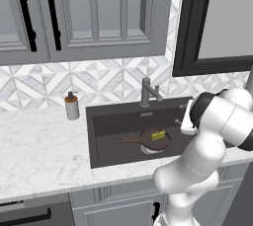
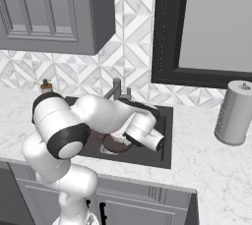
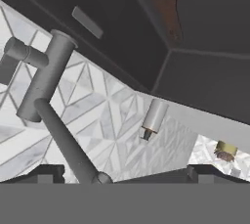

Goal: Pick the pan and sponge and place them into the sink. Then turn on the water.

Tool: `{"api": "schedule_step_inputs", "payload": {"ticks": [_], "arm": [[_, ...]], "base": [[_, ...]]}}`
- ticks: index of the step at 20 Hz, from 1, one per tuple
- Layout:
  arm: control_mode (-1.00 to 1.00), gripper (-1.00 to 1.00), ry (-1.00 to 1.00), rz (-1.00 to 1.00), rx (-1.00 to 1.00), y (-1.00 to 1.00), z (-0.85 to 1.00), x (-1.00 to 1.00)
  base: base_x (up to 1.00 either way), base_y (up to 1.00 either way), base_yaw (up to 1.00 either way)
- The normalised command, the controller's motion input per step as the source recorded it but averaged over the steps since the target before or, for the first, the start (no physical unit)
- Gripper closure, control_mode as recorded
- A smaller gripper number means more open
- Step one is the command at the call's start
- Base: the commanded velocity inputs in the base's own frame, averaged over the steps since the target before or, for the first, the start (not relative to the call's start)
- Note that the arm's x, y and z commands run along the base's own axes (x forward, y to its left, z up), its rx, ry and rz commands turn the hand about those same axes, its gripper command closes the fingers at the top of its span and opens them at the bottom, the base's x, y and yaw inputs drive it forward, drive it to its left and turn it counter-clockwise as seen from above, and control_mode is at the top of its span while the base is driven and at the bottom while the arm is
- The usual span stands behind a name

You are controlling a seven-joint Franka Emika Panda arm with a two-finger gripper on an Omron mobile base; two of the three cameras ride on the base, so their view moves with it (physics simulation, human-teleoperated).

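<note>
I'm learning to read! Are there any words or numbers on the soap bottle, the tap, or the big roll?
No words or numbers can be read anywhere here.
Soap bottle: no label.
Tap: plain grey.
Paper towel roll: blank.

Brown pan (image 1: 154, 140), yellow sponge (image 1: 158, 135), charcoal sink (image 1: 113, 126)

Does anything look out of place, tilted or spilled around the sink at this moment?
Nothing stands out. The pan lies flat in the sink with the sponge on it, the faucet is upright with no water running, and the soap dispenser stands upright.
</note>
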Motion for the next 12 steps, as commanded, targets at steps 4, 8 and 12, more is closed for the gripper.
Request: {"api": "schedule_step_inputs", "payload": {"ticks": [4, 8, 12], "arm": [[-1.00, -1.00, -0.05, -0.10, 0.10, 0.00, 0.18, 0.12], [-1.00, -1.00, -0.05, -0.18, 0.09, 0.00, 0.24, 0.16], [-1.00, -1.00, -0.02, -0.17, 0.05, 0.01, 0.21, 0.20]], "base": [[0.00, 0.00, 0.00], [0.00, 0.00, 0.00], [0.00, 0.00, 0.00]]}}
